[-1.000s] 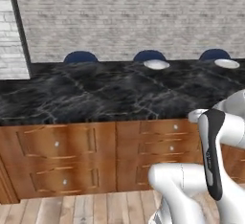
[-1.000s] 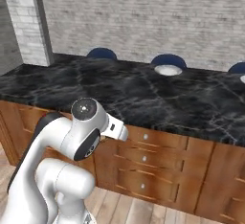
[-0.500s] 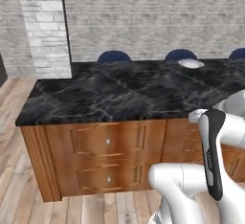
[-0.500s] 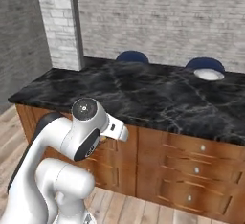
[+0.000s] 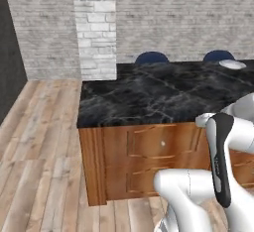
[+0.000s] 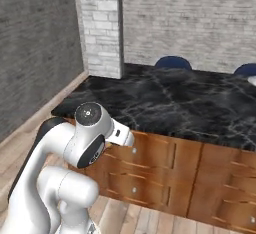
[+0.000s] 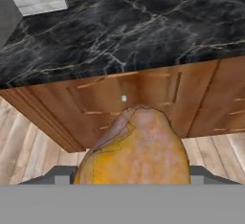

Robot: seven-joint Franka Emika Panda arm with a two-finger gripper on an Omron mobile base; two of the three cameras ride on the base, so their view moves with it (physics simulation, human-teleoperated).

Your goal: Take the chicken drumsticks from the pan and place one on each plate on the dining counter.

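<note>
Left base view: counter (image 5: 163, 94) slides right across the frame as the base drives; its left end now shows.
Meaning: the robot is travelling, delivery pending.
Plate (image 5: 232, 64): far right on the counter.
Arm: folded low, close to the base.
Gripper (image 7: 133, 179): pinches the golden drumstick (image 7: 136, 149).

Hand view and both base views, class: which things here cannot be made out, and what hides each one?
- Plate: left base view, small and far off; whether it holds anything is unclear.
- Dining counter: right base view, its right end cut off by the picture's edge.
</note>
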